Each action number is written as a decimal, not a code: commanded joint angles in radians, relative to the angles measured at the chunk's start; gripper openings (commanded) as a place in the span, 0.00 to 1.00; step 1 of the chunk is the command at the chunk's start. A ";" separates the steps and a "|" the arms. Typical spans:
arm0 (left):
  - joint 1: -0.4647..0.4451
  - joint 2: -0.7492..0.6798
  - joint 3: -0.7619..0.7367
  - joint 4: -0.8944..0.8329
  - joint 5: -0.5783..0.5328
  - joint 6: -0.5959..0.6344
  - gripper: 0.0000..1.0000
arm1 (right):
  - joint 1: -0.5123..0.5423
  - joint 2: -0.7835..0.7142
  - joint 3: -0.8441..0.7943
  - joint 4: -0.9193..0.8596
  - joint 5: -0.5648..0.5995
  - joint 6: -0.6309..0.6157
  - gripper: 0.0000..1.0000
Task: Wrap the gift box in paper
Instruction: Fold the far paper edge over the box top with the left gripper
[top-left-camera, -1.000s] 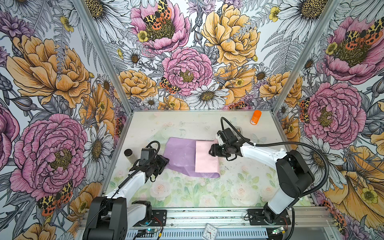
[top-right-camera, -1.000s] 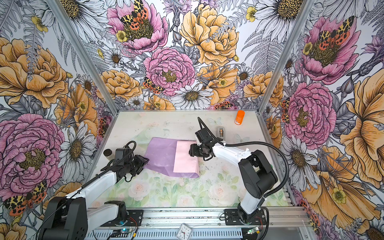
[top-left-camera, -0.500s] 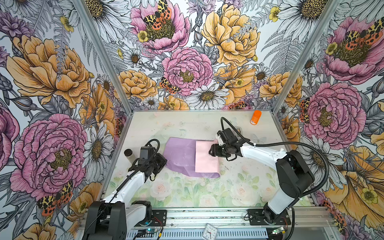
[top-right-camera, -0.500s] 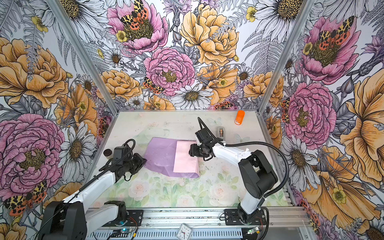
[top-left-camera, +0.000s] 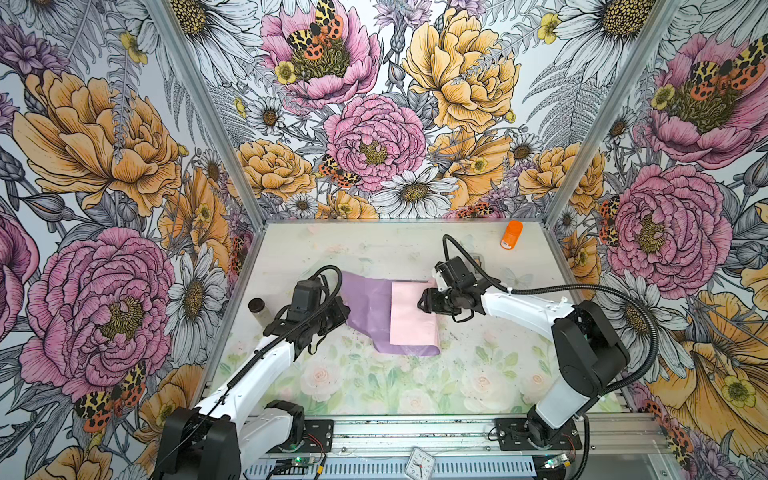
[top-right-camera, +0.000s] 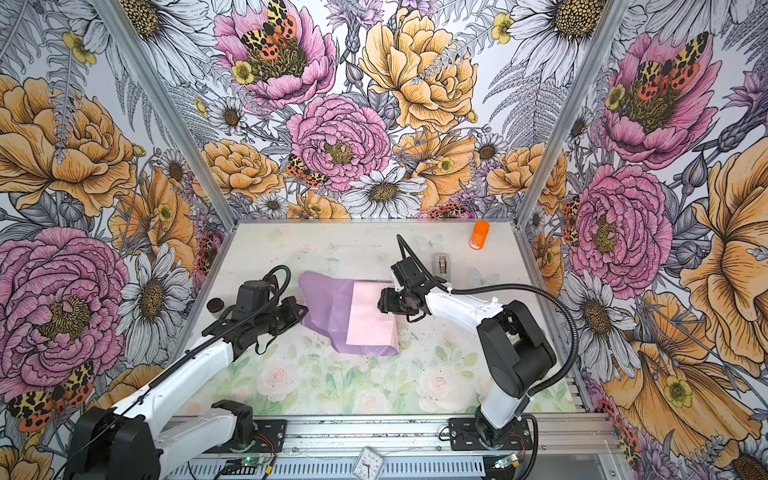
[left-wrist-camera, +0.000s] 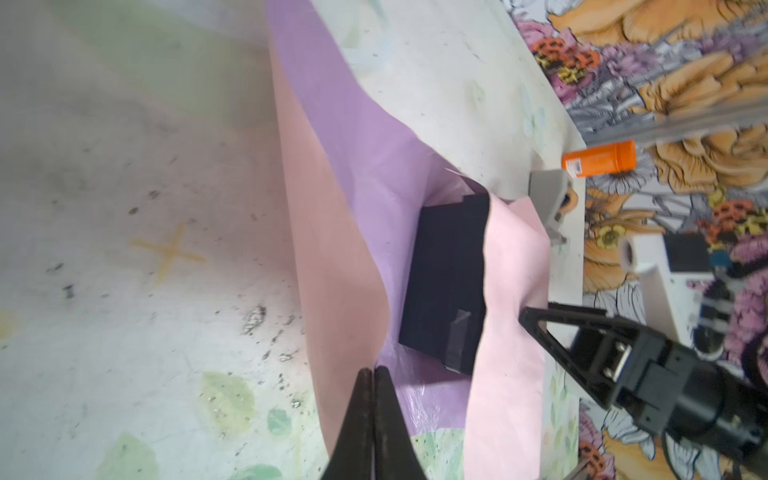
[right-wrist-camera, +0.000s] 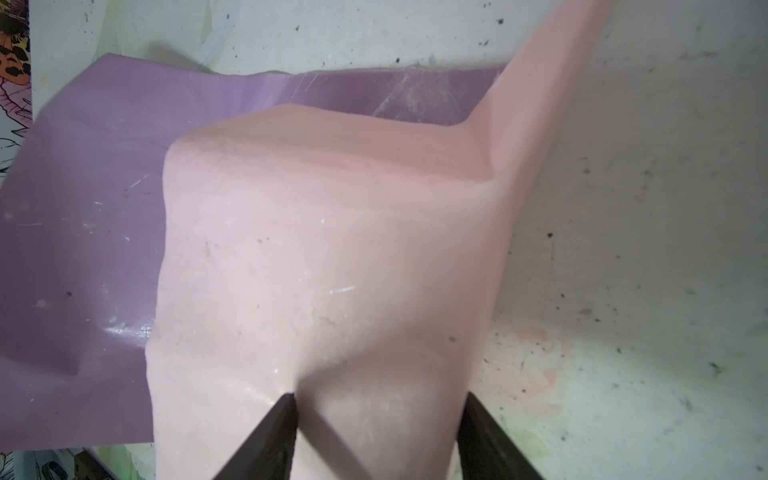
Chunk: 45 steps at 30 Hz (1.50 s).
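The paper (top-left-camera: 370, 299) lies mid-table in both top views, lilac face up, with a pale pink flap (top-left-camera: 409, 316) folded over from the right. In the left wrist view the dark navy gift box (left-wrist-camera: 449, 282) shows under that flap; the top views hide it. My left gripper (top-left-camera: 344, 309) (left-wrist-camera: 374, 372) is shut on the paper's raised left edge. My right gripper (top-left-camera: 422, 300) (right-wrist-camera: 380, 399) reaches in from the right, jaws apart, its fingertips (right-wrist-camera: 291, 401) resting on the pink flap over the box.
An orange bottle (top-left-camera: 512, 235) stands at the back right. The grey tape dispenser (top-right-camera: 442, 264) sits just behind my right wrist. A dark-capped cylinder (top-left-camera: 257, 305) stands by the left wall, beside my left arm. A small clock (top-left-camera: 419, 461) lies on the front rail.
My left gripper has closed on the paper's left edge, having stood open a second ago. My right gripper has stayed on the pink flap.
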 joint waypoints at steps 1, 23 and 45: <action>-0.086 0.022 0.067 0.008 0.031 0.144 0.00 | 0.007 0.015 -0.029 -0.022 0.000 0.012 0.60; -0.414 0.442 0.367 -0.058 0.160 0.356 0.00 | -0.009 -0.027 -0.061 0.045 -0.038 0.042 0.61; -0.432 0.544 0.444 -0.112 0.144 0.388 0.00 | -0.098 -0.141 -0.075 0.070 -0.139 0.039 0.73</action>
